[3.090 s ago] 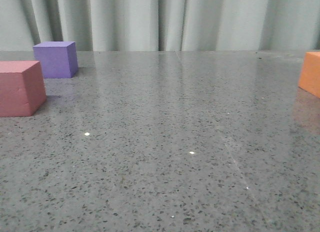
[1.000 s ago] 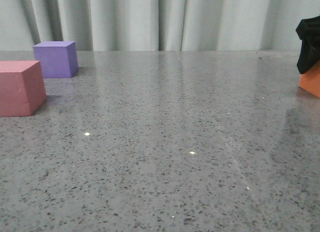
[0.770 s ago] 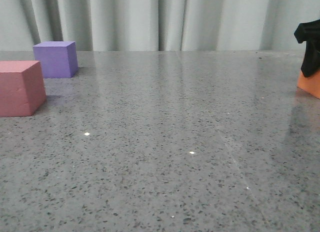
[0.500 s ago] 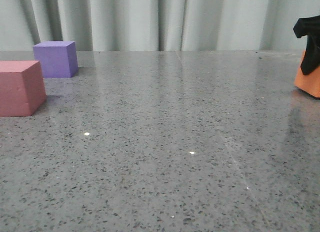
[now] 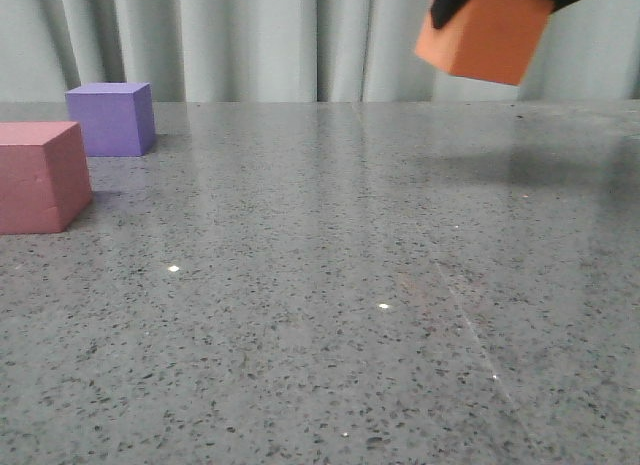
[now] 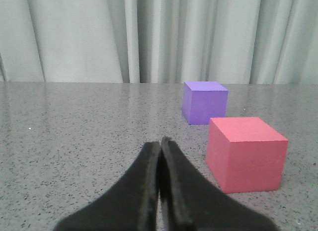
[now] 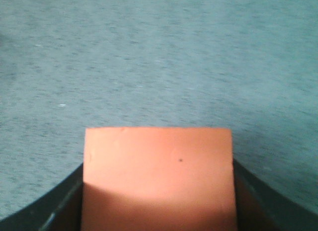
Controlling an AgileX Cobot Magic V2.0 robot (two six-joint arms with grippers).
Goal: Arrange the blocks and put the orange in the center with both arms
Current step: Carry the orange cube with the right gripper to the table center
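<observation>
Half a second back the orange foam cube point(image 5: 485, 33) sat at the far right edge of the grey speckled stone table point(image 5: 330, 285) with black fingers closing on it; now it hangs well above the surface, tilted, and has travelled inward toward the middle, its shadow lying on the stone below; the two cubes on the left have not stirred.

Going from the left: the pink-red foam cube point(image 5: 40, 175) rests near the table's left edge, the purple foam cube point(image 5: 112, 118) just behind it and a little inward, the pair close but apart; both look like they are waiting their turn. The left gripper point(image 6: 160, 191) hovers low beside them with its fingers pressed together on nothing; I'd judge it idle until the centre is filled.

Middle of the table is bare stone, which is presumably where the orange one is bound.

On the right, the right gripper point(image 7: 158, 211) is clamped on the orange cube, a black finger on either side face; the grip from the sides leaves the bottom free to set down flat.
</observation>
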